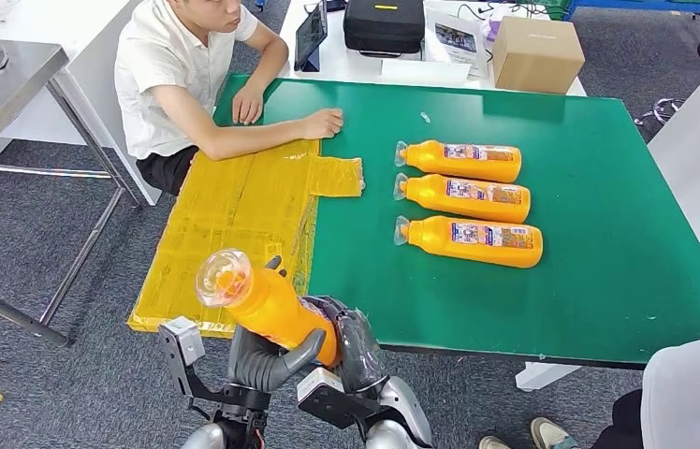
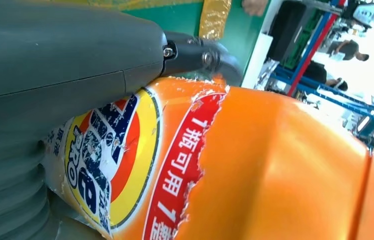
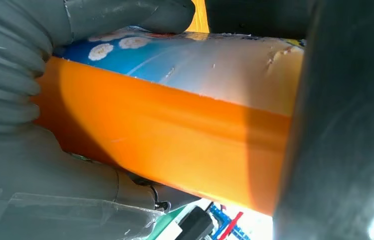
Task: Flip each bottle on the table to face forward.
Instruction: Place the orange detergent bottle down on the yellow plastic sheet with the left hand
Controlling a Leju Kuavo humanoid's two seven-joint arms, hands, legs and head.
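Orange bottle [image 1: 267,304] gripped between left hand [image 1: 267,360] and right hand [image 1: 356,348], cap up.

Three orange bottles [image 1: 463,161] [image 1: 466,197] [image 1: 473,240] lie in a tight row in the middle of the green table [image 1: 608,271], almost touching. There is bare green to their right and in front of them. On the left, a person's arm [image 1: 267,134] rests across the far end of the yellow sheet [image 1: 234,215]. Both hands [image 1: 267,360] [image 1: 356,351] seem to be full with one bottle [image 1: 267,304].
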